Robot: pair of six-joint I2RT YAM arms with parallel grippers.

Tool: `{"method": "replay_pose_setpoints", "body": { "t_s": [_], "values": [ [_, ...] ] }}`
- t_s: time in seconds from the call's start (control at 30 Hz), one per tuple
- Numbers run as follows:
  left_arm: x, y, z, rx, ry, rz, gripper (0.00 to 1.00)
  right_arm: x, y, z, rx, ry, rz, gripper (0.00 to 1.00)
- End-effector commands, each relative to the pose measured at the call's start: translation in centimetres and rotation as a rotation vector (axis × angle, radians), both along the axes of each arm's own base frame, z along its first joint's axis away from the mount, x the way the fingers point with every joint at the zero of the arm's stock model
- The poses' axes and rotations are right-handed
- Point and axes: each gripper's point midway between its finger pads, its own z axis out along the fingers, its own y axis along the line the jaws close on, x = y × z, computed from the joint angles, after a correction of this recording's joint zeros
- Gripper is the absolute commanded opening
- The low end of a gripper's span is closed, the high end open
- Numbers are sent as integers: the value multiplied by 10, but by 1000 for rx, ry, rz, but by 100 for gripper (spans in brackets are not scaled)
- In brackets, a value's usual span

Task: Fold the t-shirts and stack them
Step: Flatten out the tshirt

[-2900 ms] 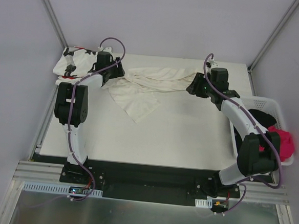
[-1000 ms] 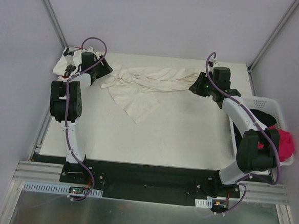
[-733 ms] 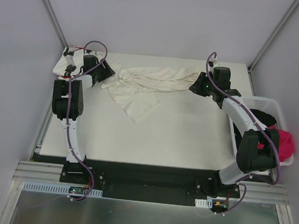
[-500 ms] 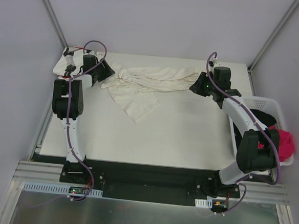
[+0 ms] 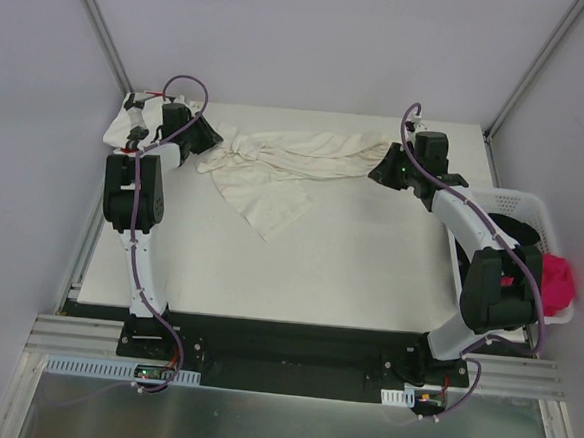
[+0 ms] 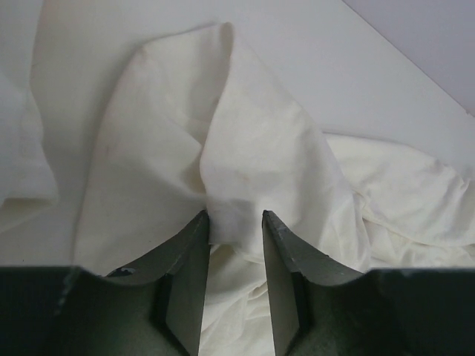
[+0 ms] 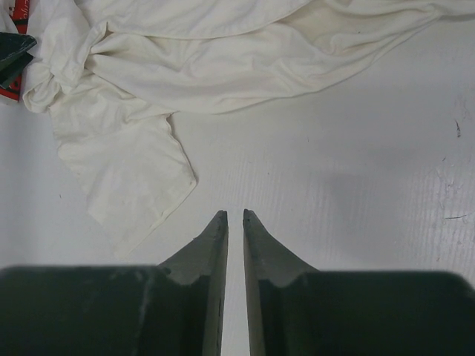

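We see the left claw closing on a raised fold of the cream-white t-shirt. In its wrist view the two fingers are still apart with the cloth loose between them, and the ridge rises from the tips toward 12 o'clock. More of the shirt lies crumpled off at 3 o'clock.

From above, this shirt lies bunched in a long band across the far part of the surface, running from about 10 o'clock to 1 o'clock. One flat flap reaches toward the middle. The left claw is closing on the band's 9 o'clock end.

The right claw has its fingers drawn nearly together, with only a slit between them and nothing in it. It is over bare surface, and the shirt lies apart from its tips, between 10 and 1 o'clock.

The star-print t-shirt sits at the far-left corner, at 9 o'clock of the left claw and mostly hidden by that arm.
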Motion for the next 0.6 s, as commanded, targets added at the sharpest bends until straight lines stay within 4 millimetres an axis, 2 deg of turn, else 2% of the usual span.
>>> {"method": "replay_pose_setpoints", "body": {
  "t_s": [0.0,0.13,0.17,0.23,0.37,0.57],
  "values": [
    [10,-5,23,-13,-58,-22,30,8,3,12,31,-37,0,15],
    [10,-6,20,-19,-50,-20,17,8,1,12,30,-36,-3,13],
    [11,-5,20,-17,-52,-18,11,7,2,12,30,-38,1,12],
    [11,-5,20,-18,-51,-21,7,7,2,13,30,-39,-1,11],
    [12,-6,23,-18,-57,-24,1,8,1,13,30,-41,0,10],
    [11,-6,27,-17,-65,-29,0,8,2,11,33,-33,2,9]
  ]
}}
